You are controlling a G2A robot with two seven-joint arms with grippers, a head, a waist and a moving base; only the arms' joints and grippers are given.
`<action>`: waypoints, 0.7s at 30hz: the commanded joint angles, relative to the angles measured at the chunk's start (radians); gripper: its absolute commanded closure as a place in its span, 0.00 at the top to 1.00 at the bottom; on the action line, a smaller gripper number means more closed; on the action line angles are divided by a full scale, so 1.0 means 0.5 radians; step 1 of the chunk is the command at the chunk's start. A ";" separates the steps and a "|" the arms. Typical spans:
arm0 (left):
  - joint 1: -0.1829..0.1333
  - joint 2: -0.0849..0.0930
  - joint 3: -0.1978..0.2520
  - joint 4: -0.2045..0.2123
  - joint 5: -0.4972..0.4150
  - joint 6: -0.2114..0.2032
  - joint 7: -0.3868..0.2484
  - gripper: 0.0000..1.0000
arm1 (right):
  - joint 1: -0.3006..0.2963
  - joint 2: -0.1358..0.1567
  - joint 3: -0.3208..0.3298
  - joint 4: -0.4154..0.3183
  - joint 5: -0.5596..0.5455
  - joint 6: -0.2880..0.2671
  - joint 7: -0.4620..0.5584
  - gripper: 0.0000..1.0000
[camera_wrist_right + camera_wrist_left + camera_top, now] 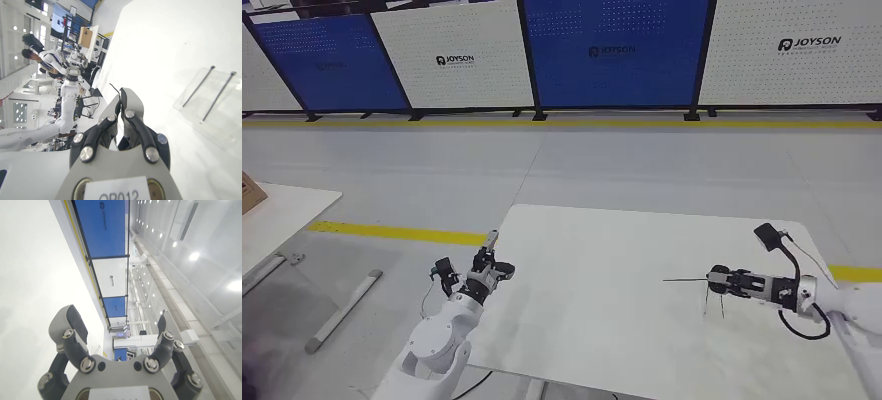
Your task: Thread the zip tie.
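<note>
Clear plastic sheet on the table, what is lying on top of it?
Two black zip ties lie side by side on the clear plastic sheet, not touching. Through the sheet the white table shows; nothing hides the ties.

Wide bare bench [592,300] runs between the left hand [494,253] at the near-left edge and the right hand [710,280]. The zip tie [684,280] juts left into that gap. A clear tray [217,117] of spare ties [197,86] lies just beside the right hand.
</note>
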 commanded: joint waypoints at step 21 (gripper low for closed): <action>-0.081 0.043 0.337 -0.218 -0.408 0.489 0.001 1.00 | 0.130 -0.049 -0.201 -0.100 -0.348 -0.206 -0.188 0.00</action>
